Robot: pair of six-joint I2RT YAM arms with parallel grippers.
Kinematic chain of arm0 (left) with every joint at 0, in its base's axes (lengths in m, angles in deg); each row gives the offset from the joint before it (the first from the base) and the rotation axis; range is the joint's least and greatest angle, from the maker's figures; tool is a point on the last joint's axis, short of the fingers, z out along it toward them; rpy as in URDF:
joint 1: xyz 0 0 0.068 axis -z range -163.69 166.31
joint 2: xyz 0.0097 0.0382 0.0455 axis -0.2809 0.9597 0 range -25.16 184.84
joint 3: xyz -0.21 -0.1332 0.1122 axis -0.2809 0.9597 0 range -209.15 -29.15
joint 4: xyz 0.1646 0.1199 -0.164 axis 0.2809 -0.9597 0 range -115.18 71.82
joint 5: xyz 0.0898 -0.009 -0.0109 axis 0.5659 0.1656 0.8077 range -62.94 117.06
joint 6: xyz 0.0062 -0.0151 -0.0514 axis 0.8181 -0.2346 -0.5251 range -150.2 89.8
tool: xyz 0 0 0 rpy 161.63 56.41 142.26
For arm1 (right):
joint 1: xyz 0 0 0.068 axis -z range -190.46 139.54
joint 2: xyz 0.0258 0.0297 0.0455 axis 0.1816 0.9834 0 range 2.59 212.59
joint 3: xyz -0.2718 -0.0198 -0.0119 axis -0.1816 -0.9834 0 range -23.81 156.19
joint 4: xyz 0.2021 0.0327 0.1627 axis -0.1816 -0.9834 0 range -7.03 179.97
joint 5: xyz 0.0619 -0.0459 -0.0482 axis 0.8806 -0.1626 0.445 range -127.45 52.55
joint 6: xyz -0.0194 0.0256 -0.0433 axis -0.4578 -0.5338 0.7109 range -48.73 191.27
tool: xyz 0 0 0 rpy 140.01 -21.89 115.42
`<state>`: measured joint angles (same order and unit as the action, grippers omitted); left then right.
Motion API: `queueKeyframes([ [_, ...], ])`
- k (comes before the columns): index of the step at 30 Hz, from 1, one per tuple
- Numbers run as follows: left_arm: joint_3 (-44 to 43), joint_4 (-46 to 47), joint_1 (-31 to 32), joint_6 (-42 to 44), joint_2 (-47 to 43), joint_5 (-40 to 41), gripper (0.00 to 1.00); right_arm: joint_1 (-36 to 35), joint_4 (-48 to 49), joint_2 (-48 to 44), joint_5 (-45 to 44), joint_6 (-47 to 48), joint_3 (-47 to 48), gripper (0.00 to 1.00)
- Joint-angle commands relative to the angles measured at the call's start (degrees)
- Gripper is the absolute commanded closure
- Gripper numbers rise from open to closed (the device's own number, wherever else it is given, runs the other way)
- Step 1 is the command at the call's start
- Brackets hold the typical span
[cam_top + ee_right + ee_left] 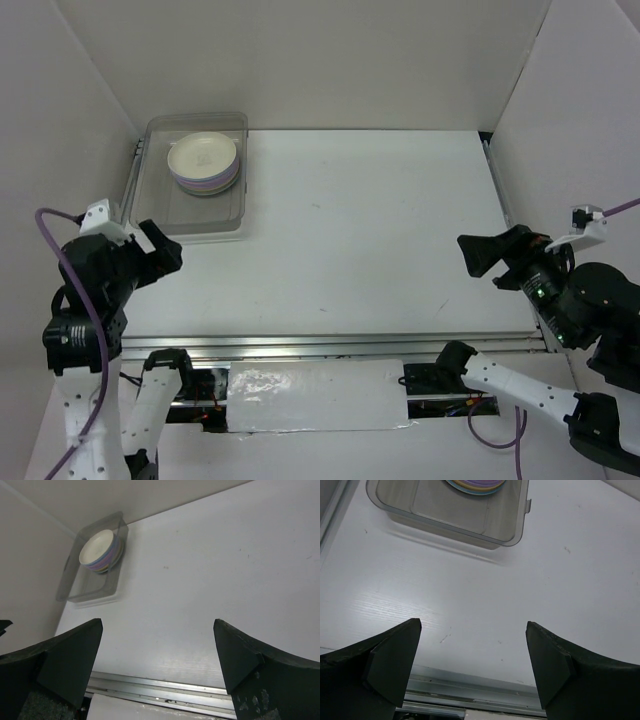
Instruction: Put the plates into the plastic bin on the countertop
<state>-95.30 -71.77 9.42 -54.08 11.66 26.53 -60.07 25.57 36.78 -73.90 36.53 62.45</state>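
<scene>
A stack of plates [204, 163], cream on top with lilac and other colours below, sits in the far half of the clear plastic bin [197, 222] at the back left of the white countertop [360, 230]. The right wrist view shows the same plates [100, 551] in the bin [80, 587]; the left wrist view catches only the stack's edge [476, 486] in the bin [450, 520]. My left gripper [165, 250] hangs open just near of the bin. My right gripper [478, 255] hangs open at the right edge. Both are empty, as the left wrist [473, 630] and right wrist [157, 627] show.
White walls close in the countertop at the back and both sides. A metal rail [330, 345] runs along the front edge, with a white panel [315, 397] below it.
</scene>
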Motion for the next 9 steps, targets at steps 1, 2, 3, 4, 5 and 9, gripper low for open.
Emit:
queueKeyframes([
  [1, 1.1, -0.82, -0.14, 1.29, -4.2, 3.14, 0.01, 0.3, -1.78, -2.28, 0.76, 1.69, -2.4, 0.0],
  [2, 1.72, -1.26, -0.05, 1.29, -4.65, 4.3, 0.01, 0.21, -1.52, -2.73, 0.94, 1.87, -2.93, 0.0],
  [3, 2.34, -1.61, -0.13, 1.12, -5.43, 5.36, 0.01, 0.21, -1.26, -3.08, 1.29, 1.96, -3.46, 0.0],
  [4, 3.73, -1.53, -0.14, 0.94, -5.96, 5.28, 0.01, 0.12, -0.9, -3.52, 1.38, 2.13, -4.07, 0.0],
  [5, 4.27, -1.44, -0.14, 0.59, -6.49, 4.85, 0.01, 0.38, -0.81, -3.61, 1.47, 2.05, -4.34, 0.0],
  [9, 5.33, -1.61, -0.22, 0.06, -7.64, 4.05, 0.01, 0.3, -0.73, -2.82, 1.47, 1.87, -5.22, 0.0],
])
